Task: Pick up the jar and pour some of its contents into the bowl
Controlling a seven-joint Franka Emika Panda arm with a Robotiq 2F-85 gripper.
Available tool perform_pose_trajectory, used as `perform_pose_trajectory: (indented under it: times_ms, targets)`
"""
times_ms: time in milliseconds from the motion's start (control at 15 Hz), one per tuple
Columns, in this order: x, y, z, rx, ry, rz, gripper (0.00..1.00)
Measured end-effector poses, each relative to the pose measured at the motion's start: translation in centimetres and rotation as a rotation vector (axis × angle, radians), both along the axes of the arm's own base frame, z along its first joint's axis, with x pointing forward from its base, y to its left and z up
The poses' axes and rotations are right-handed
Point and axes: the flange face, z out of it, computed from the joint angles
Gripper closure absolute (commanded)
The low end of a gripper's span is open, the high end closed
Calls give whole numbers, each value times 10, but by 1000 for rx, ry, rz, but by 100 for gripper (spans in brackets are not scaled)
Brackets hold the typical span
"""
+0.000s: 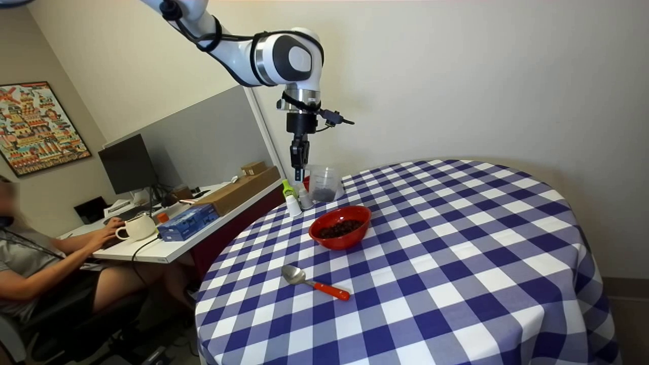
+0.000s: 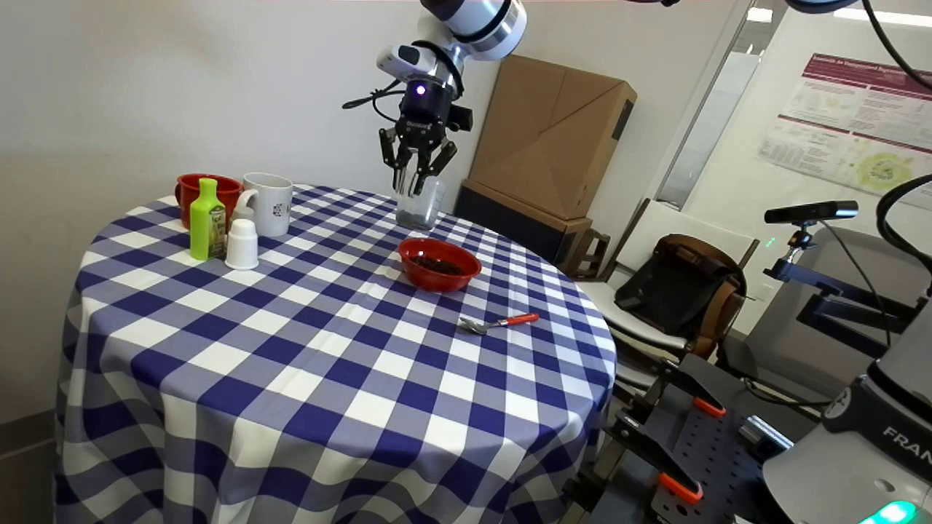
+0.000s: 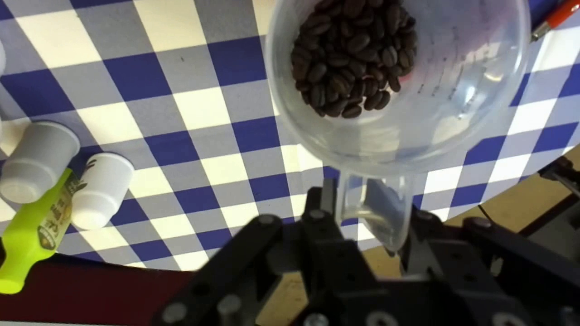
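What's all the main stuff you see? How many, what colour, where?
Cloth: 1, blue and white, under bowl
Bowl: 1, red, on cloth
Jar: 1, clear, held above cloth
Beans: many, brown, in jar and apparently bowl
Spoon: 1, silver and orange, near bowl
Bottle: 1, green, on cloth
Shakers: 2, white, beside bottle
Mugs: 2, one red, one white, near bottle
Person: 1, grey top, at white desk
Monitor: 1, black, on desk
Boxes: several, blue or brown, around the room
Posters: 2, colourful, hung up
Bag: 1, mostly black, on chair
Arm: 1, mostly white, above cloth
Base: 1, white, apart from cloth
Gripper: 1, black, holding the jar
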Motion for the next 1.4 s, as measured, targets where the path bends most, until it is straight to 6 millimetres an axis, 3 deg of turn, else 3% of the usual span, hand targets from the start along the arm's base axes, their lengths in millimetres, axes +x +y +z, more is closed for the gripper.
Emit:
perform_pose_trajectory:
  times_ms: [333, 733, 1000, 1400]
  targets:
    - [8, -23, -3, 106, 113, -93, 94]
    - [15, -61, -30, 220, 216, -166, 94]
    - [17, -75, -45, 318, 244, -226, 94]
    - [17, -94, -46, 432, 243, -287, 94]
